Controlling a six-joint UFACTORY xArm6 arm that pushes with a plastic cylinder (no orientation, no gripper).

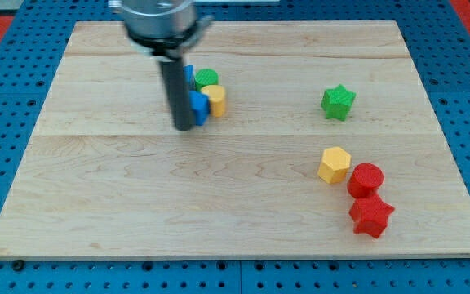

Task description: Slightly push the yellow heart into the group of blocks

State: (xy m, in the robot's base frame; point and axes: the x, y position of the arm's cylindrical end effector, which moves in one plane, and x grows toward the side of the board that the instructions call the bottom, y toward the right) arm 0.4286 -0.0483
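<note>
Sitting in the upper-middle of the pale wooden board [235,204], the yellow heart-shaped block [216,99] touches a green round block [207,78] at its 11 o'clock and a blue block [198,106] at its 9 o'clock, whose shape I cannot make out behind the rod. My tip [184,126] rests against that blue block at its 8 o'clock; the rod has no jaws, so it holds nothing. Well apart toward 3 o'clock stands a green star block [338,102], and toward 4 o'clock a yellow hexagonal block [334,164], a red round block [365,179] and a red star block [370,216] cluster together.

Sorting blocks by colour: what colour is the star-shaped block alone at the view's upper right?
Green; the star block shows plainly in the camera view.
</note>
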